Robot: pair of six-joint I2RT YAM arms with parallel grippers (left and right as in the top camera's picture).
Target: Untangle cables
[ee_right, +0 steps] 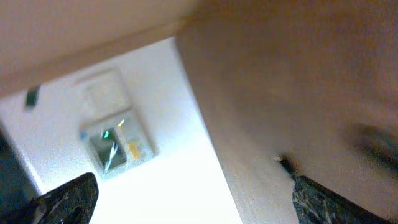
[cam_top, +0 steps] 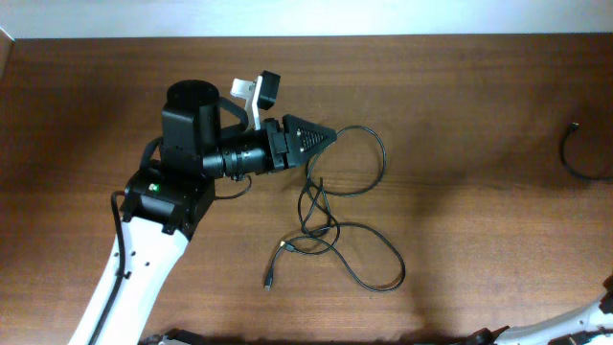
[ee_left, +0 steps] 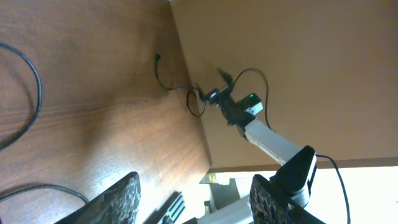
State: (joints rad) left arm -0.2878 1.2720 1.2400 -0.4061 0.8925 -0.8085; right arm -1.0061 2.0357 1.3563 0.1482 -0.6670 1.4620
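Observation:
Thin black cables (cam_top: 335, 230) lie tangled in loops on the brown table, with a plug (cam_top: 269, 281) at the lower left. One strand loops up (cam_top: 378, 153) to the tip of my left gripper (cam_top: 326, 135). In the left wrist view its fingers (ee_left: 196, 180) are wide apart with nothing between them, and strands show at the left (ee_left: 28, 81). Another curved cable (cam_top: 575, 153) lies at the far right and shows in the left wrist view (ee_left: 165, 78). My right gripper (ee_right: 193, 183) is open and empty in a blurred view, with a small plug end (ee_right: 283, 163) near its right finger.
The right arm (ee_left: 267, 137) is at the table's near right corner, well short of the far cable. Only part of it shows in the overhead view at the bottom right (cam_top: 575, 321). The left arm's white link (cam_top: 134, 278) crosses the lower left.

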